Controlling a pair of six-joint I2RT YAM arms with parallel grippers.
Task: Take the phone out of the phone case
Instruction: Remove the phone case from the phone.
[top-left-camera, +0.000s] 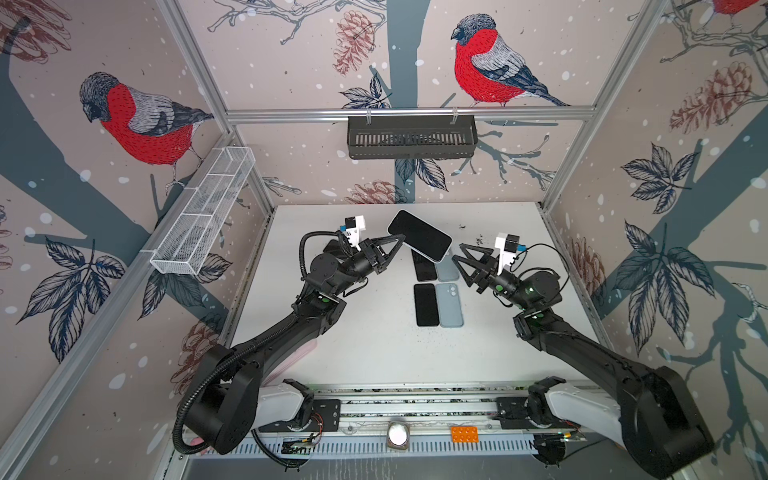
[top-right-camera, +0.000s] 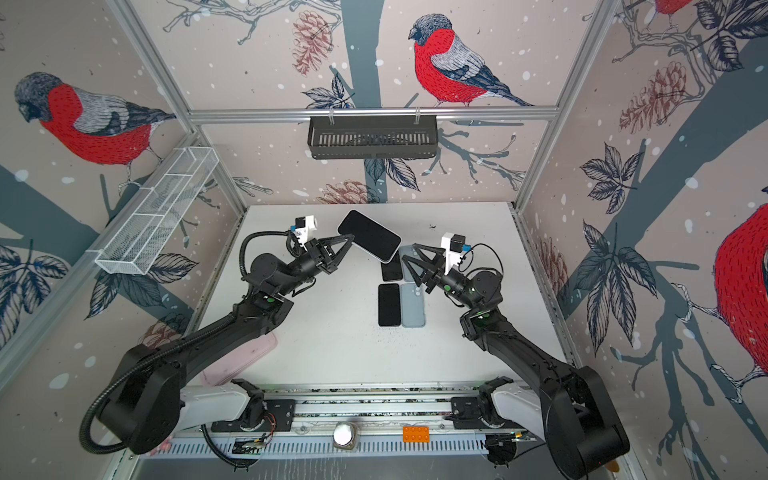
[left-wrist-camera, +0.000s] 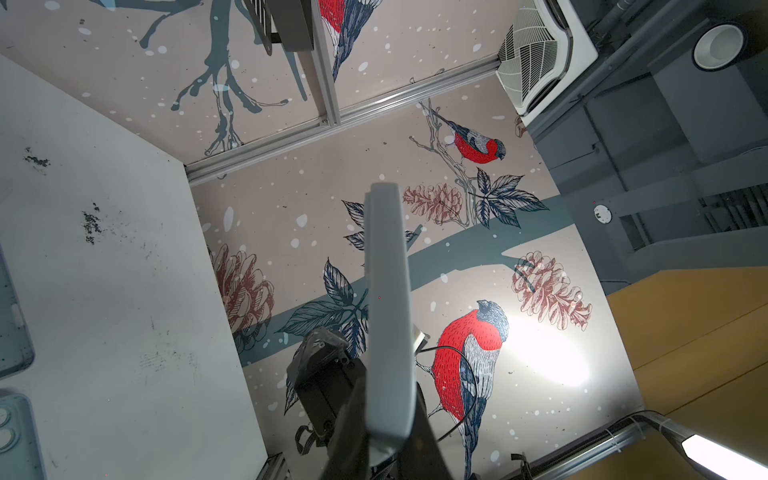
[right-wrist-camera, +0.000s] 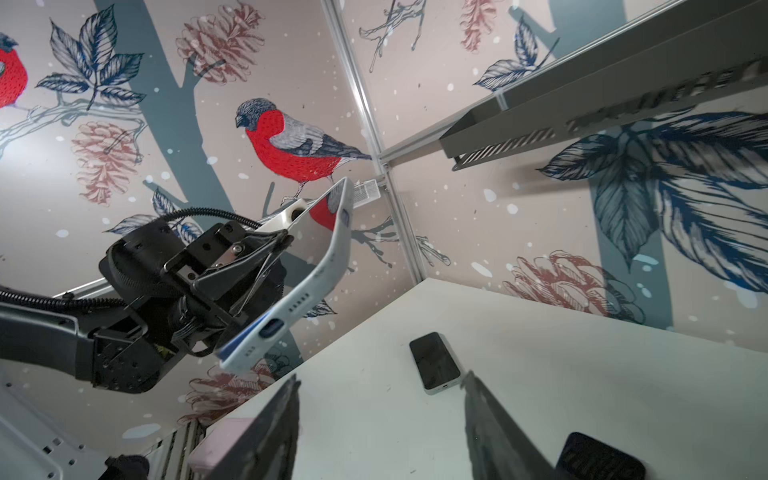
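At the left edge of both top views, a white mesh basket (top-left-camera: 203, 212) hangs on the side wall. In the lower left, a pink case (top-right-camera: 245, 357) lies on the white table (top-left-camera: 374, 353), half hidden under your left arm (top-right-camera: 216, 332).

Just left of center, your left gripper (top-left-camera: 400, 242) is clenched on the left side of the phone (top-left-camera: 417, 232). The phone is in its pale case (right-wrist-camera: 332, 266), lifted clear of the table and tilted, dark screen up, in the upper middle of the tabletop. The right wrist view shows the case's port cutouts facing that camera. A strip of blue shows at the case's lower corner, though you cannot tell from it whether the phone has started to slide out.

At top center, a black basket (top-left-camera: 411, 137) hangs from the back rail. Below the raised phone in the frame, two black phones (top-left-camera: 427, 305) lie flat. Each has one of the blue-grey cases (top-left-camera: 449, 305) just beside it on its right. The upper pair is partly covered by the raised phone.

Right of center, your right gripper (top-left-camera: 458, 252) is released, with its fingers spread and nothing between them. It is near the phone's right end but not touching it.
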